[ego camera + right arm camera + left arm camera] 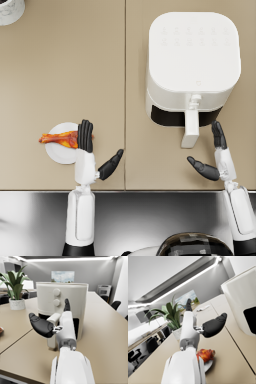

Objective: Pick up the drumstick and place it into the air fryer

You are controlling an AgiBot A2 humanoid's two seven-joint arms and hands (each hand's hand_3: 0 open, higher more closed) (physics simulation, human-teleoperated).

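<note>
A reddish-orange drumstick (59, 139) lies on a small white plate (57, 153) at the table's left front. My left hand (86, 147) is open, its fingers stretched over the drumstick's right end and the thumb spread toward the table seam. In the left wrist view the drumstick (206, 354) shows under the forearm, below the hand (193, 327). The white air fryer (192, 65) stands at the right rear, its handle (190, 129) sticking out toward me over a dark slot. My right hand (219, 156) is open just right of that handle, holding nothing.
A white plant pot (9, 10) sits at the far left corner, and its green plant (14, 284) appears in the wrist views. A seam (125, 75) splits the tan table down the middle. The table's front edge (125, 190) runs just behind my wrists.
</note>
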